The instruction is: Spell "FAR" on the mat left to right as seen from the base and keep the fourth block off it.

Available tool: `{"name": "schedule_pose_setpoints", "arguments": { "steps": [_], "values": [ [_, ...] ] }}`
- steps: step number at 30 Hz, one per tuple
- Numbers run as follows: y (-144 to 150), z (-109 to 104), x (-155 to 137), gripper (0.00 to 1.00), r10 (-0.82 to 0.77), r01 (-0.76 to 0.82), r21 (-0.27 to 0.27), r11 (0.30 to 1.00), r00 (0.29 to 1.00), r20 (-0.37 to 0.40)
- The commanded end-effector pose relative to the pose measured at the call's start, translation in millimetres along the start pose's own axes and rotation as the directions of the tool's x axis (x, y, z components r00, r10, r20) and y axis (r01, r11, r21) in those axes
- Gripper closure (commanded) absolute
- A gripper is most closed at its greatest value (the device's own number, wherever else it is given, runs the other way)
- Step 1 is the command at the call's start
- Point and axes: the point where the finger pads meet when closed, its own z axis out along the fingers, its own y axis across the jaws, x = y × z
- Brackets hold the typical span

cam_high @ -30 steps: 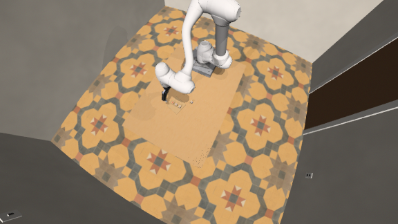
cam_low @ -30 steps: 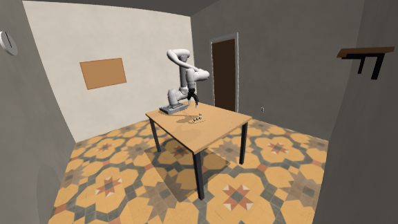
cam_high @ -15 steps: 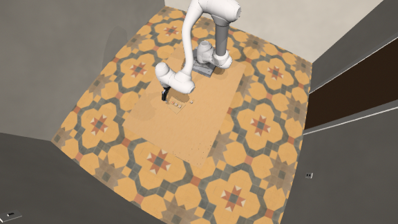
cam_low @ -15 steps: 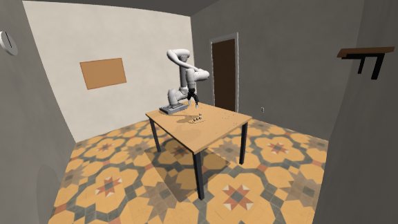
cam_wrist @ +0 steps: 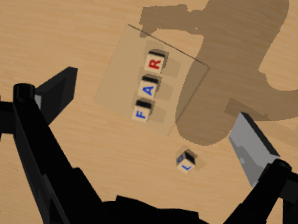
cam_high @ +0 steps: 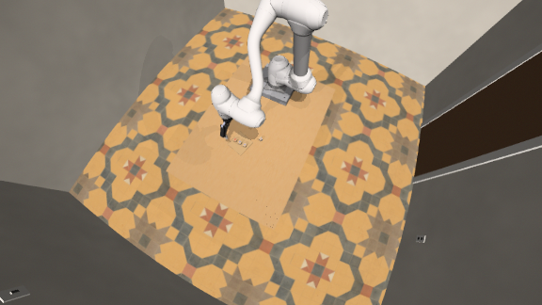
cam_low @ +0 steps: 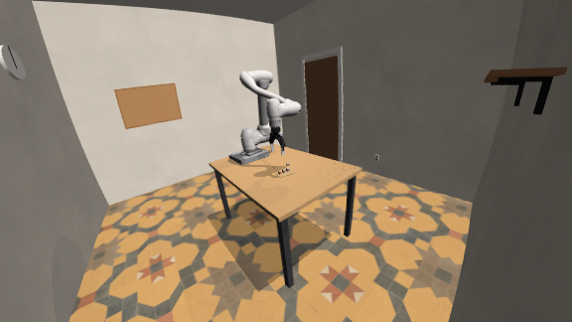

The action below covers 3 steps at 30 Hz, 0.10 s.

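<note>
1. Gripper [cam_wrist: 149, 183] spread wide, holding nothing, raised above the table [cam_low: 308, 191].
2. F block [cam_wrist: 141, 111], A block [cam_wrist: 149, 88], R block [cam_wrist: 154, 63] in a row on the mat [cam_wrist: 116, 76].
3. Fourth block [cam_wrist: 186, 161] off the mat, near right (letter unclear).

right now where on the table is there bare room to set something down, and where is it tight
Bare wood runs from the mat to the table's front edge and door-side edge. It is tight on the mat around the F, A and R blocks, and beside the fourth block just off it.
</note>
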Motion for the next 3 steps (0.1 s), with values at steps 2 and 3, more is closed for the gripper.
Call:
{"name": "schedule_pose_setpoints", "arguments": {
  "steps": [2,3],
  "values": [
    [-1.7,-5.8,-2.0,0.0,-0.004,0.004,0.006,1.0,1.0,0.002],
    [-1.7,-5.8,-2.0,0.0,-0.004,0.004,0.006,1.0,1.0,0.002]
  ]
}}
